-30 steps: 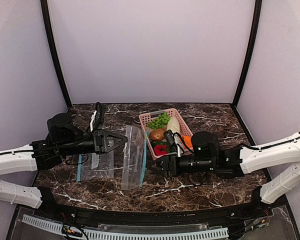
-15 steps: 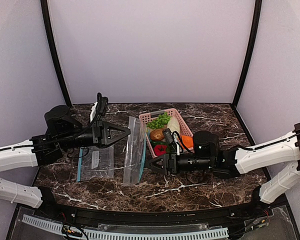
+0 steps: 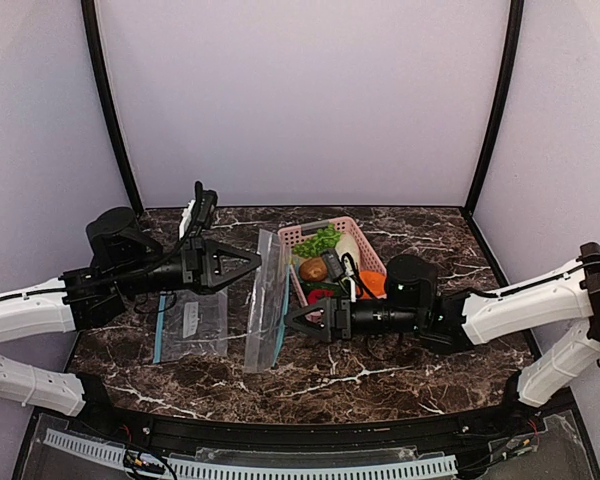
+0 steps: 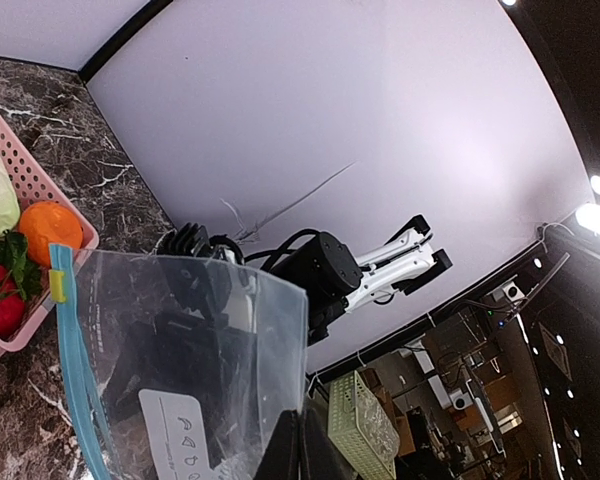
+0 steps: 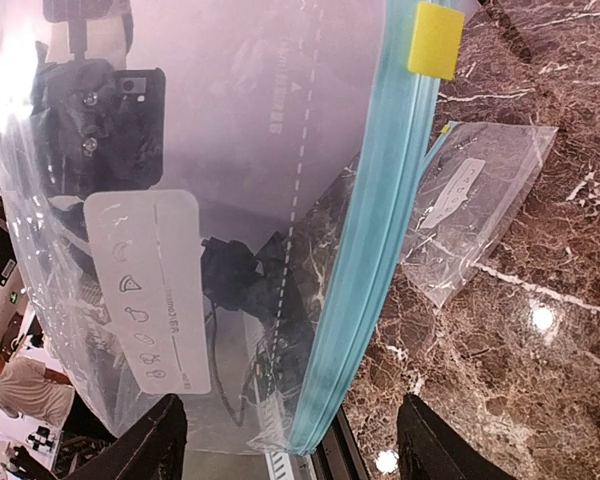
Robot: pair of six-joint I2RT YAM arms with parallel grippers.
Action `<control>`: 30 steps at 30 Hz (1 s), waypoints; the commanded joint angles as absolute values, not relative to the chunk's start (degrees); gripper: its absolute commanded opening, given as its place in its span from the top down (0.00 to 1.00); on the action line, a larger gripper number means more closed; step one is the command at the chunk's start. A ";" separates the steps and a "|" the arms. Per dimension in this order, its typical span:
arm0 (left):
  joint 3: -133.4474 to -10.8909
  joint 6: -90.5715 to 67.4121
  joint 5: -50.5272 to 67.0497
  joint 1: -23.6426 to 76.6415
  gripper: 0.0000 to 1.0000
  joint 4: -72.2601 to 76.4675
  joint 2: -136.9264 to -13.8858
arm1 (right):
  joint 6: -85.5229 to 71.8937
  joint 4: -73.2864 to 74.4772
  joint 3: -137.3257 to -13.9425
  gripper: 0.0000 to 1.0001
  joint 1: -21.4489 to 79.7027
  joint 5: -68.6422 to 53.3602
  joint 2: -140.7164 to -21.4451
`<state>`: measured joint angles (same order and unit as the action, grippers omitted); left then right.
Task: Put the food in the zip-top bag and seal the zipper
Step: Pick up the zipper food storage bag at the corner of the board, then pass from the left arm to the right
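Zip-top bag (image 3: pixel 267 300) risen; left pincer (image 3: pixel 252 266) clamps it.

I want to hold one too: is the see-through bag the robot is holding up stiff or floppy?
Probably floppy: the clear bag, pinched by the left hand, looks wrinkled and bowed. Likely very light, since one pinch at an edge holds it up and it looks empty. The blue zipper edge runs straighter, so it may be a little stiffer there.

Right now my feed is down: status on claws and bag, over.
Left claw shut on zip-top bag, holding it upright. Right claw open at its zipper. Food in pink basket. Spare bag flat beneath left arm.
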<state>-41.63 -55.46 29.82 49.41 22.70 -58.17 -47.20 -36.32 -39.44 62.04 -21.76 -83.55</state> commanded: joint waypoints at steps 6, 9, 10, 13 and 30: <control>-44.03 -56.26 32.28 49.73 0.99 25.46 -58.52 | -47.59 -42.21 -41.13 0.30 60.76 -25.30 -85.99; -44.20 -56.34 32.55 49.74 0.99 25.62 -58.66 | -48.18 -44.07 -40.67 0.30 60.41 -25.93 -86.29; -44.21 -56.42 32.58 49.70 0.99 25.69 -58.68 | -48.53 -45.10 -40.43 0.30 60.21 -26.37 -86.45; -44.09 -57.20 32.92 49.72 0.99 26.77 -58.88 | -49.04 -47.78 -40.28 0.30 60.11 -28.09 -87.02; -41.44 -57.28 30.81 49.72 0.99 26.65 -57.45 | -50.81 -52.80 -39.20 0.72 59.80 -29.91 -86.93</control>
<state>-42.28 -57.47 31.83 49.41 25.71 -59.13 -50.19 -49.15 -40.03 60.20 -30.00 -88.07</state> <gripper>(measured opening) 0.007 0.335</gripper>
